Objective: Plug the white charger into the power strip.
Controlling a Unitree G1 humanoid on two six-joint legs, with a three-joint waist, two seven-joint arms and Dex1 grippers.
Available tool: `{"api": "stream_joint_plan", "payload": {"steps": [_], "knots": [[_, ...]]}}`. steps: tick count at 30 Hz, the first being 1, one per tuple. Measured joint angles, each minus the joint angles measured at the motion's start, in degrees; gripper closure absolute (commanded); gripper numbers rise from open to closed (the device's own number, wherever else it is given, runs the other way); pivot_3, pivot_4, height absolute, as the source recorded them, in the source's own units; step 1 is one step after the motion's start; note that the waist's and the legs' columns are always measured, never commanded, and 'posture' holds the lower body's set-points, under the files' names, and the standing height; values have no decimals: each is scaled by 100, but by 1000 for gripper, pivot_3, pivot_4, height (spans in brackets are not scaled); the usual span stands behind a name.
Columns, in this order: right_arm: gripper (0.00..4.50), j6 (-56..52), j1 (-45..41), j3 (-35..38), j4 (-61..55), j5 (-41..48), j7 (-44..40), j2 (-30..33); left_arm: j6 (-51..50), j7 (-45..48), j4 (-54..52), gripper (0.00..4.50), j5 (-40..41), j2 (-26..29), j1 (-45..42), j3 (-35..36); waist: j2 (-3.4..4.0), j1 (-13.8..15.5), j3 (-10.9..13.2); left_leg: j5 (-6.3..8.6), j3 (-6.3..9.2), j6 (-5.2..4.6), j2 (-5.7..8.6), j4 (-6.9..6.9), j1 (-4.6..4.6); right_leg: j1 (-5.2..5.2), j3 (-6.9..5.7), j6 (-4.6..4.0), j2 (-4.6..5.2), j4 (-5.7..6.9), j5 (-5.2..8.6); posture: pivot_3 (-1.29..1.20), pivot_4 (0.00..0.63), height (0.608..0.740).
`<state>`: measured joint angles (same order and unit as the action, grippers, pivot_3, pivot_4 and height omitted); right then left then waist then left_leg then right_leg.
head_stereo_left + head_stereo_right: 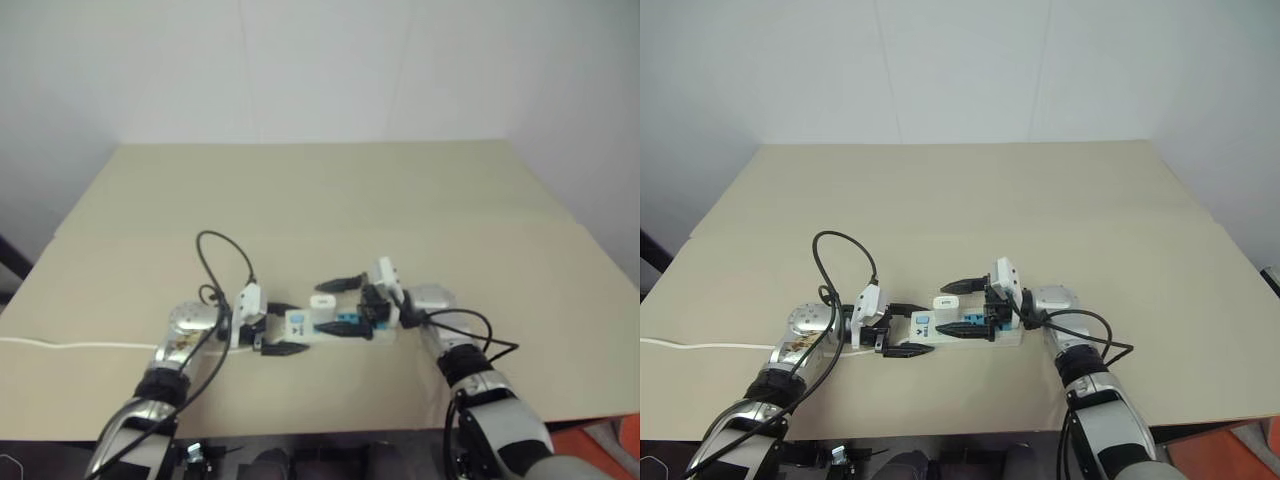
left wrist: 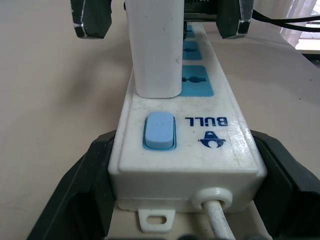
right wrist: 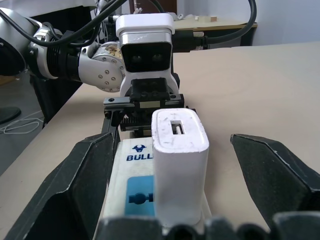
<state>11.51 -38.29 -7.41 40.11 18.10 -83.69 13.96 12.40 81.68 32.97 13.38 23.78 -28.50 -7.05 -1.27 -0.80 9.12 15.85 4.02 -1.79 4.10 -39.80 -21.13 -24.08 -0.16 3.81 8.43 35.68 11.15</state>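
The charger [image 3: 179,170] stands upright in a socket of the strip [image 2: 186,145], between the right gripper's [image 3: 170,165] spread fingers, touching neither. The left gripper [image 2: 185,195] is clamped on the strip's switch end, where the cord [image 2: 216,220] leaves. The strip lies on the table [image 1: 400,200] between both grippers.

Both eye views look forward and down from the head over the surface [image 1: 320,200]. Each wrist view looks closely along its own end effector, from opposite ends of the power strip [image 2: 200,130], sharing the white charger [image 3: 179,160].
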Motion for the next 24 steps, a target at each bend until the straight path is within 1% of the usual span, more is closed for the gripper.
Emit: {"api": "stream_joint_plan", "payload": {"steps": [4,6,8,11,14,16,17,20,22,24], "knots": [[23,-10,173,69,-260,4,22,50,18,-20,6,1211,1,-8,0,1,0,5,0,0,0,0,0,1,0,1,0,0,0,-2,0,0,150,740],[0,156,321,107,-445,-62,205,64,-84,-14,0,477,31,-12,-3,14,0,5,0,0,0,0,1,1,-1,1,0,1,0,-3,1,0,150,740],[0,108,429,125,-669,-77,269,139,-322,24,-90,27,196,-24,-3,58,0,3,0,0,0,0,0,1,-4,0,0,1,0,-3,1,0,150,740],[0,84,602,166,-911,-39,323,221,-379,17,-312,27,289,-29,-13,137,0,-6,1,0,-1,0,-2,4,-4,-2,1,1,0,-3,1,0,150,740],[0,34,759,185,-1159,12,435,329,-160,-273,-461,27,418,-174,2,350,-1,-5,2,0,-1,0,-5,5,-7,-5,2,0,0,-7,1,0,150,740],[0,-221,823,197,-1335,104,482,447,-361,-294,-779,27,685,-78,20,520,0,-5,4,0,-1,0,-5,5,-15,-12,4,0,0,-7,1,0,150,740],[0,-350,867,210,-1443,137,496,535,-630,-210,-985,27,893,51,27,592,-1,-9,8,0,-1,0,-6,5,-19,-16,4,0,0,-6,1,0,150,740],[0,-776,1074,403,-1773,288,535,1032,-1521,38,-1544,27,1593,823,36,1063,5,-41,22,1,-1,0,-7,9,-30,-30,5,-1,0,-4,2,0,150,740],[0,-1165,1216,494,-2066,280,716,1514,-1667,209,-1661,27,1650,1430,129,1321,17,-50,30,2,-2,-2,-4,15,-29,-29,5,0,0,-13,4,0,150,740],[0,-1538,1422,620,-2484,281,794,2063,-1611,406,-1608,27,1557,1908,417,1434,32,-43,38,3,-7,-2,-4,32,-28,-28,6,-1,0,-35,5,0,150,740]]}}
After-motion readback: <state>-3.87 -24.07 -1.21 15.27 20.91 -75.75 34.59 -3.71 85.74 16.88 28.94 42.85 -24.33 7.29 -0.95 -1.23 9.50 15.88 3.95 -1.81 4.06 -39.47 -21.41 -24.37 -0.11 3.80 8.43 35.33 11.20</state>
